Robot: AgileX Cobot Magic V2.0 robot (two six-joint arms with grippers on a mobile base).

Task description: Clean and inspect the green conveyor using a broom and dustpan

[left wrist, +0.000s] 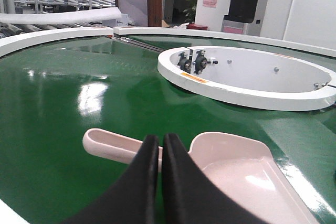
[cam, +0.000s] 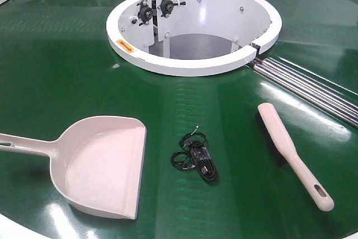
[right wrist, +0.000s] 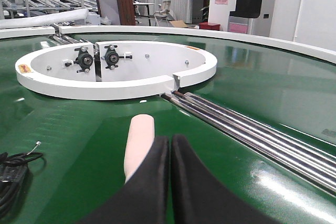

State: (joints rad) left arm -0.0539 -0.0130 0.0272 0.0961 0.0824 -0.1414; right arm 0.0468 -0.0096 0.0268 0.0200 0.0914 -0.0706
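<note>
My left tool (left wrist: pixel 160 142) has its jaws pressed together on nothing and faces the dustpan (cam: pixel 103 163), which lies open-side up at the left of the green conveyor bench (cam: pixel 56 54). A coiled black cable (cam: pixel 196 158) lies mid-belt, with the broom (cam: pixel 285 149) to its right. My right tool (right wrist: pixel 169 140) faces the broom, likewise closed and empty.

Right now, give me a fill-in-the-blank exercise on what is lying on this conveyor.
1. The coiled black cable lies between the dustpan and the ____.
2. In the front view, the dustpan's handle points toward the ____ edge of the picture.
3. Of the two pink items, the one farther from the steel rollers is the ____.
4. Open or shut: the left tool and the right tool are each ____.

Missing words: brush; left; dustpan; shut.
</note>
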